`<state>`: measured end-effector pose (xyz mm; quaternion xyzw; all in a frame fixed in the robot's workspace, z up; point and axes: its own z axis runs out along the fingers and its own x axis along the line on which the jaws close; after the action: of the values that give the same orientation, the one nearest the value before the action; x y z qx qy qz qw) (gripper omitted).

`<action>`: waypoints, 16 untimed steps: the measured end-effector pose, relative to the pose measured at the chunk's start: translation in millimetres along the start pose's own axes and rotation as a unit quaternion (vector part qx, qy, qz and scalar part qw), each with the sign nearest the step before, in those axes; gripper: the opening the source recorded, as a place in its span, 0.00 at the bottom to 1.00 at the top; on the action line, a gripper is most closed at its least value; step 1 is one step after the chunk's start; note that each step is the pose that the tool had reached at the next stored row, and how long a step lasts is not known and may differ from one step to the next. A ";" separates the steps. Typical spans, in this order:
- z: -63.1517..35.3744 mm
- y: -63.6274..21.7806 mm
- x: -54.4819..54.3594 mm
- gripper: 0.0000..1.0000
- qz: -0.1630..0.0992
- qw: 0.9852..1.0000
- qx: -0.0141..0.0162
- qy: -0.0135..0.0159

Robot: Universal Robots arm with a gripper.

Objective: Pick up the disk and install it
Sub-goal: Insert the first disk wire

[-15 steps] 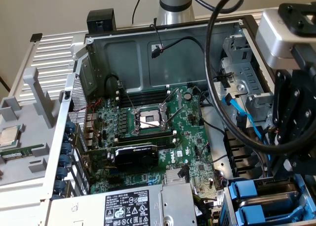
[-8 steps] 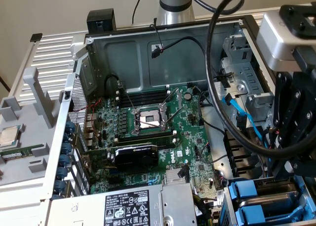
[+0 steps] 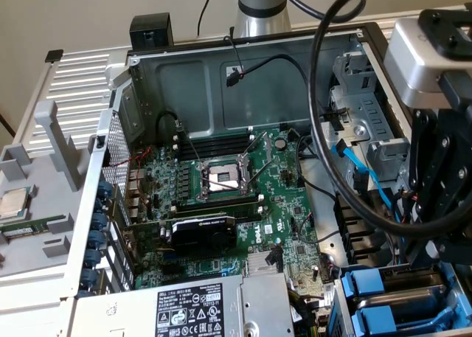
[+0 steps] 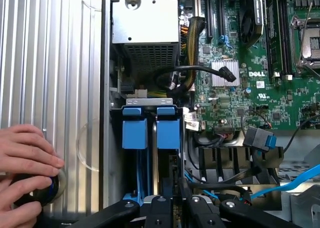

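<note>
Blue plastic marks the disk point(image 4: 168, 128): its carrier handle stands in the drive cage point(image 4: 116, 113), just beside a second blue carrier point(image 4: 134, 128). Of the two, the disk is taken as the one nearer the motherboard, since it lies in line with the gripper point(image 4: 178, 198). The pictures do not confirm which of the pair is the task's own. No label on either drive can be read, as only the carrier ends show.

In the exterior view both carriers sit at the lower right corner of the frame, the disk point(image 3: 366, 284) above the other carrier point(image 3: 377, 321). The gripper hangs directly over them.

The gripper's fingers are drawn close together, leaving a narrow gap. Whether they pinch any part of the disk cannot be determined.

The motherboard point(image 4: 260, 98) carries the white lettering "DELL". Light blue data cables point(image 3: 354, 164) run along the cage wall at the exterior view's right.

The power supply point(image 3: 214, 307) occupies the lower centre of the exterior view. Its white label bears black symbols and print too fine to read. The open processor socket point(image 3: 221, 176) lies at mid-frame.

Outside the chassis, at the far left of the exterior view, a small square silver chip point(image 3: 13, 203) rests on a grey tray point(image 3: 44, 241). In the wrist view a person's hands point(image 4: 25, 158) rest on the ribbed metal panel point(image 4: 50, 63), fingers around a dark round object point(image 4: 47, 190).
</note>
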<state>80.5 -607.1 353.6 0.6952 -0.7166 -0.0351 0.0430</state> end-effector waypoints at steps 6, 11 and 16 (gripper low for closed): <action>0.6 -0.1 -0.5 0.17 0.000 1.000 0.001 0.000; 3.0 1.1 -0.5 0.17 0.000 1.000 0.012 -0.001; 4.4 4.9 -0.4 0.17 0.000 1.000 0.014 -0.002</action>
<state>75.2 -606.5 349.7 0.6957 -0.7171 -0.0260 0.0317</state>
